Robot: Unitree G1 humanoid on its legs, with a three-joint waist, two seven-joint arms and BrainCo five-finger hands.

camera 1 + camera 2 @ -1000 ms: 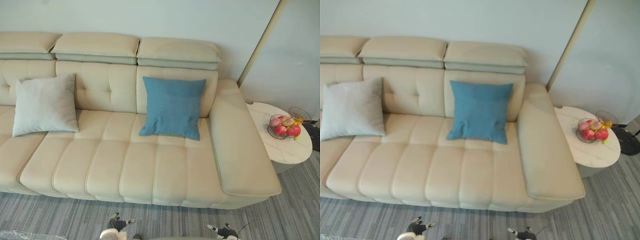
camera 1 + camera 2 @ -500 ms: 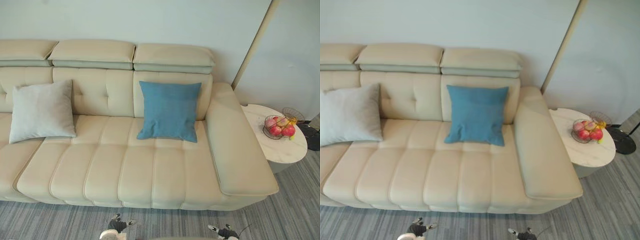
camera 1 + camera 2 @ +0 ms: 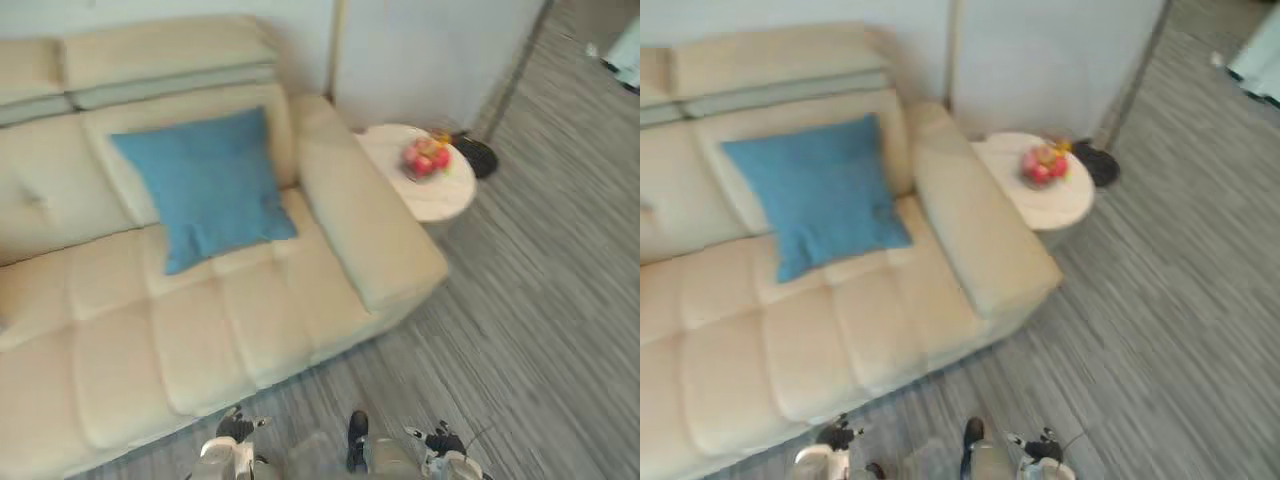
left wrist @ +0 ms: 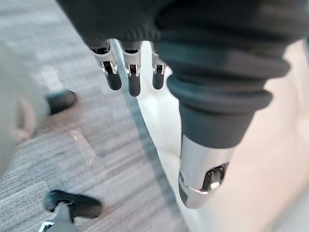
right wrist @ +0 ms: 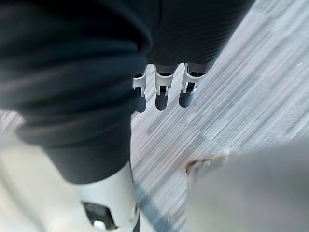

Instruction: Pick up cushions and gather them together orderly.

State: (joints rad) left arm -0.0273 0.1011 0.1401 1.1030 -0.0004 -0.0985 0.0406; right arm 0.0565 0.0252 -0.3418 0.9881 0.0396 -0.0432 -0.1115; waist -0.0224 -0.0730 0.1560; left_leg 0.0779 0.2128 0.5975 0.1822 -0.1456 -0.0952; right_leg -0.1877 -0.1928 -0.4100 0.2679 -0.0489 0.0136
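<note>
One blue cushion (image 3: 205, 185) leans on the sofa (image 3: 370, 240) backrest, near the sofa's armrest end. It is squarish, with no clear long axis. It lies ahead and leftward, so the left hand (image 4: 133, 79) is likely nearer. Left hand and right hand (image 5: 161, 94) hang over the floor before the sofa, fingers (image 4: 157, 77) straight, slightly apart, empty.

Head camera, 2 eyes: both are looking steeply down from high above at the right end of the sofa (image 3: 230, 330). Both are sharing the blue cushion (image 3: 205, 185), the armrest, the round desk (image 3: 432, 195) and the striped floor (image 3: 540, 290); the right eye is placing each of these further left. Left wrist camera is looking from very close along the left robot hand (image 4: 133, 81), facing down at the floor. Right wrist camera is looking the same way along the right robot hand (image 5: 162, 95), floor beyond.
</note>
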